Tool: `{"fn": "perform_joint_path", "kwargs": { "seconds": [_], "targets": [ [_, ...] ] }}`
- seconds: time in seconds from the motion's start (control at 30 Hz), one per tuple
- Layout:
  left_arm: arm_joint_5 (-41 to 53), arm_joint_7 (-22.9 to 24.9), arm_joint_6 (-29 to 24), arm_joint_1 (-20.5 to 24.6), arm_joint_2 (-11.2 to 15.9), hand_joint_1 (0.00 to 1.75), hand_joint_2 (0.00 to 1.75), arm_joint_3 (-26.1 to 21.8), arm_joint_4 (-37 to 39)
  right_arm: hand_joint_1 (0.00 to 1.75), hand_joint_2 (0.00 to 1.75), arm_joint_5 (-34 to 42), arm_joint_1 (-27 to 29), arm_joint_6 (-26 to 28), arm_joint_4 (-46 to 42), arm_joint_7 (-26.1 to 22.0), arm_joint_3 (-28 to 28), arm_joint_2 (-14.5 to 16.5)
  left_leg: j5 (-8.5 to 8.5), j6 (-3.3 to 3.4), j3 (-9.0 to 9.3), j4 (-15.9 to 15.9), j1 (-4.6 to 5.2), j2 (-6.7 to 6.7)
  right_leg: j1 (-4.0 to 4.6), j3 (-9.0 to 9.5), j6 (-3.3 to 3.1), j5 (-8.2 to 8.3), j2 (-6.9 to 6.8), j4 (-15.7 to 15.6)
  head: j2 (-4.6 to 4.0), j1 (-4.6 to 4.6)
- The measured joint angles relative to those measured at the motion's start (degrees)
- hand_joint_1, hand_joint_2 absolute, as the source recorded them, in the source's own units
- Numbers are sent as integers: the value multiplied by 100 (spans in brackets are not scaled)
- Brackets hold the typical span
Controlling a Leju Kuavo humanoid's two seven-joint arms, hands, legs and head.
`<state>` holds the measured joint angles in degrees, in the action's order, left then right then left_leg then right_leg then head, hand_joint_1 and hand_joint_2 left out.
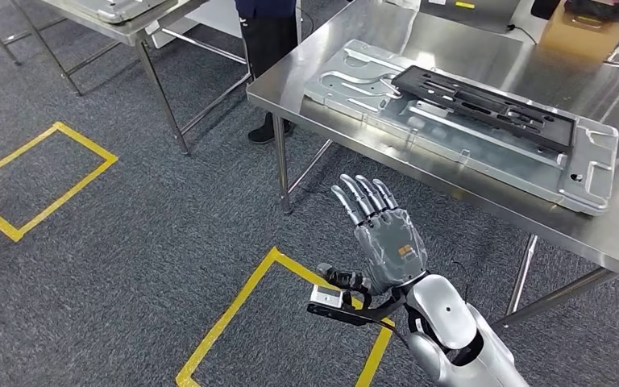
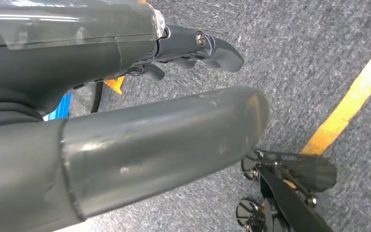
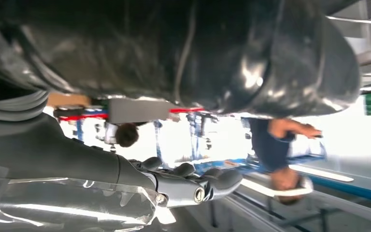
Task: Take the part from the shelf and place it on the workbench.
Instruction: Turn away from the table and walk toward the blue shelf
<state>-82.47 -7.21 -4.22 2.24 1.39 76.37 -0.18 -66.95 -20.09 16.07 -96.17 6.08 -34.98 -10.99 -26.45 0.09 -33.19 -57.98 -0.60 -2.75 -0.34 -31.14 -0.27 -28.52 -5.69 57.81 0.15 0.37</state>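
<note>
The shiny stainless-steel workbench (image 1: 483,56) fills the upper right of the head view, standing on grey carpet marked with yellow tape rectangles (image 1: 44,181). On it lies a large pressed silver sheet-metal panel (image 1: 371,89), set at a slant across the top, and on that panel's far half rests the flat black slotted rectangular part (image 1: 483,103). Beyond it, at the bench's far edge, sits a brown cardboard box (image 1: 580,32). A second steel table (image 1: 121,20) stands at upper left, with a person in dark trousers and black shoes (image 1: 270,48) between the two tables.

The silver right hand (image 1: 383,234) is raised in front of the bench's near edge, fingers straight and apart, holding nothing; the black part lies well apart from them, up on the bench.

The right wrist view adds a dark-shirted person (image 3: 275,145) in a bright room beyond the fingers. The left wrist view shows the left hand (image 2: 140,125) over carpet and a yellow line, fingers loosely extended and holding nothing.
</note>
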Motion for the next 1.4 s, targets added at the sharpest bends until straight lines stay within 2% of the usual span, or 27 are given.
{"fn": "perform_joint_path", "kwargs": {
  "seconds": [0.07,0.13,0.17,0.23,0.27,0.3,0.33,0.37,0.43,0.5,0.57,0.6,0.67,0.73,0.8,0.83,0.87,0.93,1.0,1.03,1.1,1.17,1.23,1.3,1.33,1.37,1.4],
  "targets": [
    [-10,3,0,-19,2,0,0,3,1,0,0,-32,10,27,1,8,-16,19,21,83,-14,3,10,116,9,17,63,-10,-78,-7,0,-1],
    [-25,4,0,-36,0,0,0,4,-1,0,0,-59,17,48,7,27,-24,35,57,156,-11,39,-10,211,-16,-18,122,-131,66,122,0,1],
    [-32,3,-1,-34,-1,0,0,4,-1,0,0,-79,25,59,12,36,-24,40,76,189,-9,54,-24,256,-30,-116,142,-283,214,347,0,1],
    [-45,0,-3,-25,-2,0,0,4,-2,0,0,-117,69,75,31,47,-25,42,95,226,-34,52,-20,361,-41,-465,157,-669,474,1092,0,1],
    [-54,-2,-7,-21,-2,0,0,4,-2,0,0,-132,100,78,44,50,-27,42,99,233,-45,47,-13,430,-41,-637,158,-790,521,1440,0,1],
    [-63,-3,-10,-21,-2,0,0,4,-1,0,0,-139,127,80,57,52,-29,42,102,237,-52,39,-7,503,-40,-734,153,-801,539,1620,0,1],
    [-71,-3,-16,-24,-2,0,0,4,-1,0,0,-143,144,82,67,54,-31,41,102,237,-56,26,-1,581,-40,-726,140,-692,554,1574,0,1],
    [-77,-3,-21,-28,-2,0,0,4,-1,0,0,-145,152,83,74,56,-32,42,100,234,-56,11,2,659,-40,-607,118,-484,589,1295,0,1],
    [-81,-3,-28,-29,-5,0,0,4,-1,0,0,-147,153,90,79,58,-33,43,96,213,-67,-21,7,801,-40,-263,60,-112,820,520,0,1],
    [-81,-4,-32,-22,-9,0,0,4,-1,0,0,-150,155,101,80,58,-34,46,108,162,-109,-41,-2,923,-31,-94,24,1,985,121,0,1],
    [-83,-5,-33,-34,-8,0,0,4,-1,0,0,-157,155,109,82,58,-34,49,142,81,-151,-24,-20,1045,-18,-84,-12,13,904,82,0,1],
    [-86,-5,-35,-47,-5,0,0,4,-1,0,0,-161,152,112,83,60,-34,56,146,49,-160,-22,-27,1057,-29,-69,-44,34,833,48,0,1],
    [-92,-5,-38,-58,-8,0,0,4,1,0,0,-176,148,126,81,60,-36,81,-7,-1,-272,-245,-4,815,-61,-30,-117,81,686,-40,0,-3],
    [-101,-8,-40,-42,-16,0,0,4,1,0,0,-201,171,145,82,60,-37,101,-365,-40,-576,-897,-7,451,-51,-19,-155,94,526,-74,0,-7],
    [-113,-11,-42,-35,-15,0,0,4,1,0,0,-221,217,152,90,61,-37,103,-591,-77,-851,-1494,-28,325,-36,-25,-159,85,353,-69,0,-8],
    [-119,-13,-42,-41,-15,0,0,4,1,0,0,-225,236,153,94,61,-37,103,-554,-87,-849,-1522,-33,304,-33,-26,-154,79,270,-65,0,-8],
    [-125,-14,-42,-49,-15,0,0,4,1,0,0,-228,247,153,96,60,-37,104,-421,-88,-724,-1318,-37,275,-32,-24,-145,72,192,-60,0,-8],
    [-132,-14,-42,-55,-9,0,0,4,1,0,0,-229,250,154,95,60,-37,104,-103,-59,-267,-515,-21,89,-21,-7,-108,48,56,-47,0,-8],
    [-133,-16,-42,-44,-1,0,0,4,1,0,0,-230,248,157,95,61,-37,104,22,3,13,-1,16,-63,7,9,-54,21,-47,-34,0,-6],
    [-133,-18,-44,-46,0,0,0,4,1,0,0,-236,248,160,95,60,-37,106,11,35,28,56,37,-64,20,17,-25,13,-96,-33,0,-5],
    [-136,-19,-50,-65,0,0,0,4,0,0,0,-266,247,168,95,62,-37,111,42,97,15,73,29,69,13,40,42,-8,-151,-29,0,-5],
    [-154,-19,-48,-75,0,0,0,4,1,0,0,-337,248,183,98,72,-38,133,78,167,23,106,3,190,-18,-24,106,-180,100,175,0,-4],
    [-196,-26,-22,-67,3,0,0,4,1,0,0,-438,262,194,127,100,-61,179,101,213,19,115,-4,307,-38,-317,129,-553,445,822,0,-4],
    [-235,-38,11,-62,10,0,0,4,1,0,0,-529,285,197,196,143,-103,239,108,228,-1,108,5,441,-39,-668,127,-821,537,1520,0,-4],
    [-248,-43,21,-66,14,0,0,4,1,0,0,-563,293,200,236,162,-125,274,109,229,-5,100,8,524,-39,-738,120,-787,547,1628,0,-4],
    [-261,-46,26,-72,16,0,0,4,1,0,0,-593,298,206,270,180,-145,313,108,228,-3,91,10,611,-40,-694,108,-636,560,1501,0,-4],
    [-273,-50,28,-77,17,0,0,4,1,0,0,-616,299,214,299,193,-161,349,104,222,3,81,10,703,-40,-557,88,-407,602,1183,0,-4]
  ]
}}
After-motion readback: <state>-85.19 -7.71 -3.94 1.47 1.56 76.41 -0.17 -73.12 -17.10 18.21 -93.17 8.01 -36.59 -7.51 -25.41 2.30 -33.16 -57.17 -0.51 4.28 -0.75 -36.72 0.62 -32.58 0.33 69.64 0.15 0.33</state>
